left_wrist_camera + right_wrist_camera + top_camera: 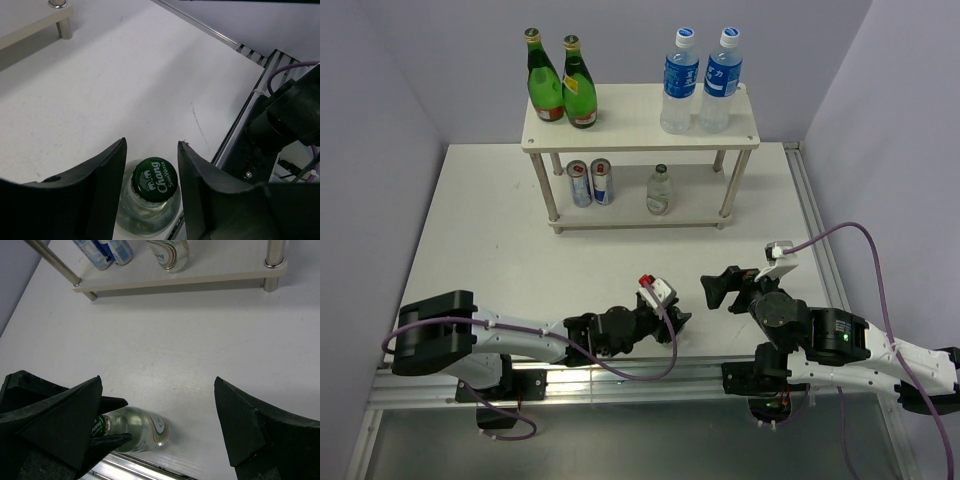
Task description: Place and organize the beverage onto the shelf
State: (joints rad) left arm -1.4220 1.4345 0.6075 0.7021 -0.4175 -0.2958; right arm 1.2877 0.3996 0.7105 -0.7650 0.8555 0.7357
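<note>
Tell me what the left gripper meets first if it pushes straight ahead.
The Chang bottle, upright between the fingers of the left gripper; contact looks near, though depth is unclear.

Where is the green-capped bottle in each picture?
Top external: not seen; likely under the left gripper.
Left wrist: bottle at bottom centre, between the fingers.
Right wrist: bottom left, upright.
Shared landmark: the shelf, at the top of every view.

Shelf [630,122] pale beige. Green bottles [547,85], yellow-red labels, 11 o'clock; clear water bottles [680,88], blue labels, 1 o'clock. Cans [590,183] blue, red, silver. Clear bottle [140,430], 6 o'clock: green cap [154,180], white lettering. Table [510,260] white.
</note>
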